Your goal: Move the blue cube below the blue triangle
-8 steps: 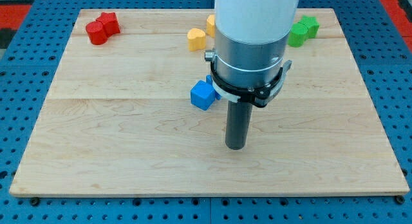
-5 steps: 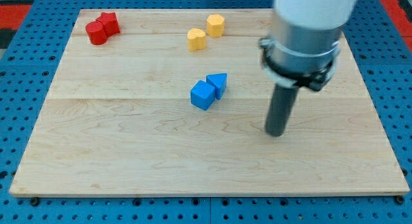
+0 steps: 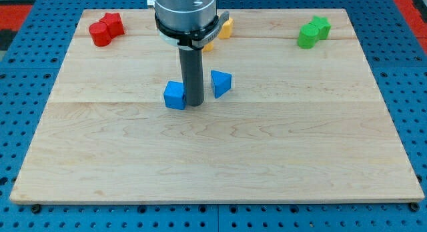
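The blue cube [image 3: 175, 95] lies near the board's middle, left of centre. The blue triangle [image 3: 221, 83] lies to its right and slightly higher in the view. My tip [image 3: 194, 103] stands on the board between them, touching the cube's right side and a short gap left of the triangle. The rod rises straight up to the arm's grey collar near the view's top.
Two red blocks [image 3: 106, 29] sit at the top left. Two green blocks [image 3: 313, 31] sit at the top right. Yellow blocks [image 3: 225, 28] show partly behind the arm at the top middle. The wooden board [image 3: 213, 165] lies on a blue pegboard.
My tip has swung from the board's right side to between the two blue blocks. The blue cube has slid left, away from the triangle, which shifted slightly left.
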You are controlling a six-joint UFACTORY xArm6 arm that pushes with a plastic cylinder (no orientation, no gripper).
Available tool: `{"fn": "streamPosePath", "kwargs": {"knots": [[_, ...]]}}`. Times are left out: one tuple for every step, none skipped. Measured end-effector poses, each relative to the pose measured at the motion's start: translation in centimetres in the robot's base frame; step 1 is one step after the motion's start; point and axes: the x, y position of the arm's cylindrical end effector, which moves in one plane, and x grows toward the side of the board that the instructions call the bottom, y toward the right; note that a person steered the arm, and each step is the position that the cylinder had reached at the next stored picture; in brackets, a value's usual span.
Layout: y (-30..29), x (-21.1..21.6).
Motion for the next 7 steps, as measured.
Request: {"fn": "streamPosePath", "kwargs": {"knots": [[1.0,-5.7],[-1.1,-7.6],[-1.9,-1.8],[-4.2,-0.7],[-8.5,-3.0],[-11.7,1.5],[-6.1,3.8]]}}
